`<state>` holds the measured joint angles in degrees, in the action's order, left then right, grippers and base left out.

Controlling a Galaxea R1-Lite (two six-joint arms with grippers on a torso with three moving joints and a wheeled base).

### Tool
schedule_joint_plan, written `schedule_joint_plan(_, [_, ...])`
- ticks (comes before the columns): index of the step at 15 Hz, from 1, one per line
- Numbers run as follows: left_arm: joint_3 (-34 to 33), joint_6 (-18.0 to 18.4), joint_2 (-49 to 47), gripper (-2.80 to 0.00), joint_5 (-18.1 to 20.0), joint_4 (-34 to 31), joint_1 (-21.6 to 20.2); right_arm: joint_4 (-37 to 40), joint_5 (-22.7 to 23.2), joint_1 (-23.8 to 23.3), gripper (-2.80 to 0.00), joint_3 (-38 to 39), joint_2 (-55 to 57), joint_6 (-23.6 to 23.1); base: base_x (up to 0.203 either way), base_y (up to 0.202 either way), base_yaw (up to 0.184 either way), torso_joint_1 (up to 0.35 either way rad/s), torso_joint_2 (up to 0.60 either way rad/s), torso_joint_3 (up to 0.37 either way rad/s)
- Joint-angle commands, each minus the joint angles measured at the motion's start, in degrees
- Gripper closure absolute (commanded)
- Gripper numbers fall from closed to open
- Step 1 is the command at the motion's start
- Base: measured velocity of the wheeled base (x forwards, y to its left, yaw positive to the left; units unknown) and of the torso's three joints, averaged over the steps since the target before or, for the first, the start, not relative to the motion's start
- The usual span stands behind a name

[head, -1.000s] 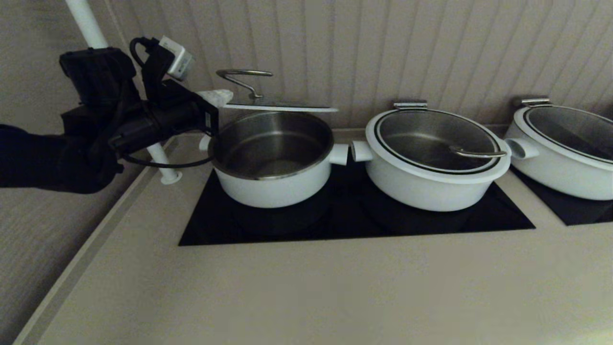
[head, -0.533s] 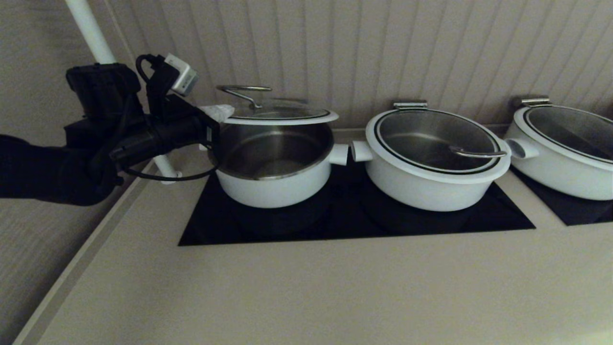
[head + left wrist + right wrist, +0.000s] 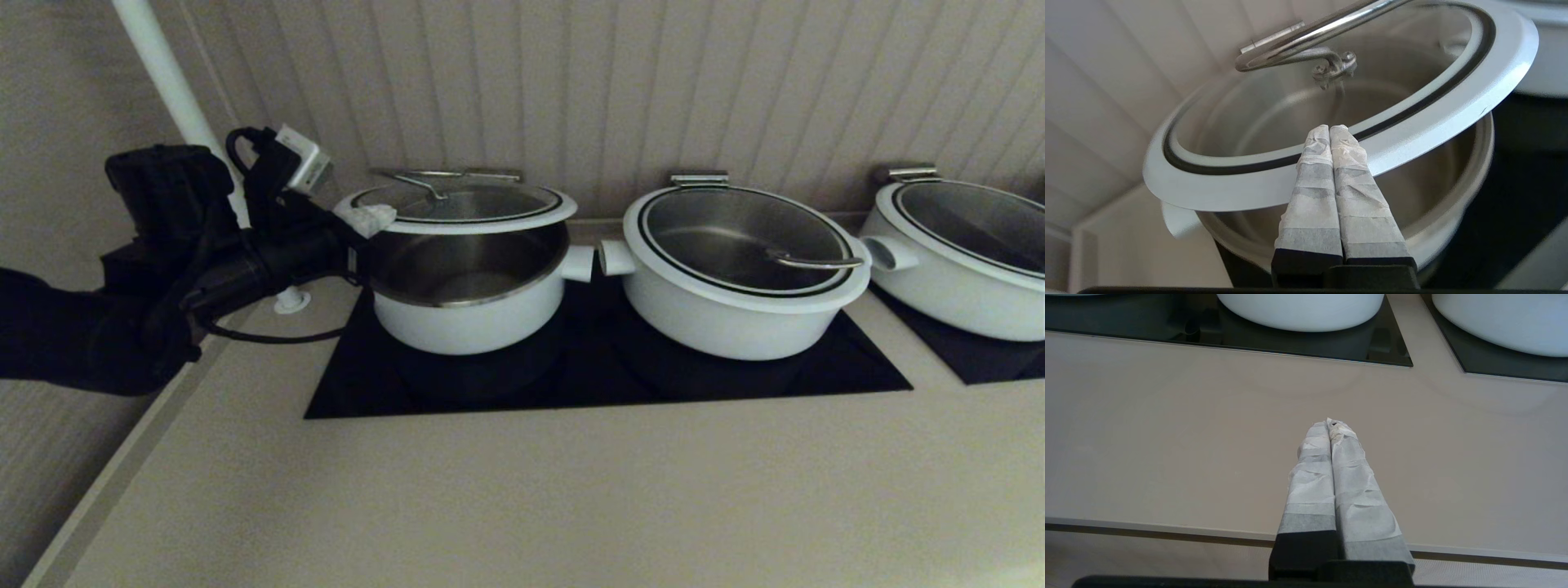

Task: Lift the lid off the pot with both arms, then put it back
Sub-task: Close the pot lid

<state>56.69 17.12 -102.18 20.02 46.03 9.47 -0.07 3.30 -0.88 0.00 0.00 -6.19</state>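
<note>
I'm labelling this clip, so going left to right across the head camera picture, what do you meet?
Left end effector pinching the lid over the small pot → middle pot → far right pot.

Head camera looking forward and down across the cooktop [image 3: 608,376], left wrist camera close behind the lid [image 3: 1298,192], right wrist camera low over the counter [image 3: 1208,428], both sharing the cooktop.

- Left pincer [image 3: 366,219]: in the head view the wrist hides how it meets the lid [image 3: 457,204].
- Right pincer [image 3: 1331,424]: outside the head view.
- Third pot [image 3: 955,253]: cut by the right edge.
- Pot [image 3: 469,314]: near handle hidden behind the left arm [image 3: 163,269].
- Table [image 3: 522,490]: front cropped.
</note>
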Motion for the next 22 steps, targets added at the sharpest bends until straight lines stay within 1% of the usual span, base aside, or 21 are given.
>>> schedule_joint_plan(1, [-0.88,-0.24,0.14,0.0,0.02,0.38,0.02,-0.01,0.04,0.0,0.0,0.0,0.0,-0.05,0.0,0.0,0.0,0.0,0.0,0.0])
schedule_joint_plan(9, [-1.84,-0.33,-1.24,0.0,-0.05,0.6,0.02,-0.01,0.04,0.0,0.0,0.0,0.0,-0.05,0.0,0.0,0.0,0.0,0.0,0.0])
schedule_joint_plan(14, [-6.03,-0.24,-2.75,0.0,-0.01,7.0,0.02,-0.01,0.04,0.0,0.0,0.0,0.0,-0.05,0.0,0.0,0.0,0.0,0.0,0.0])
schedule_joint_plan(22, [-7.11,-0.29,-4.25,0.0,0.02,7.06,0.02,-0.01,0.04,0.0,0.0,0.0,0.0,-0.05,0.0,0.0,0.0,0.0,0.0,0.0])
